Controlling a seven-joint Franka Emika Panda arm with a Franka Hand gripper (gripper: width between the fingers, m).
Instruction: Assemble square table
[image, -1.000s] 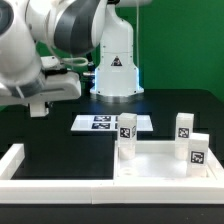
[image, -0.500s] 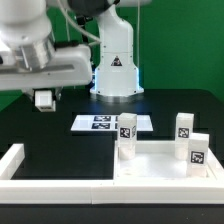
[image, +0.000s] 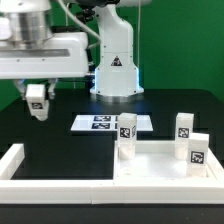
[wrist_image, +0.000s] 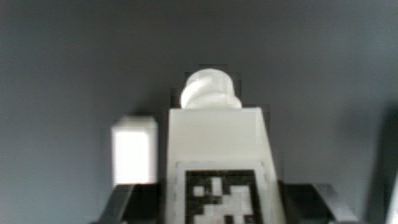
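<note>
Gripper (image: 37, 103) is closed on a white leg (wrist_image: 217, 150), held above the black table (image: 60, 135) toward its left side. Only black-and-white square tags, no readable text. Tabletop (image: 165, 165) sits at the near edge; three legs stand there.

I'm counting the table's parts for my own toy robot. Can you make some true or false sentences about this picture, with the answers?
1. The gripper holds a white leg. True.
2. Four legs stand on the square tabletop. False: only three standing legs are there; the fourth is in the gripper.
3. The marker board lies flat on the black table. True.
4. The held leg is touching the tabletop. False: it hangs in the air, well apart, toward the exterior view's left.
</note>
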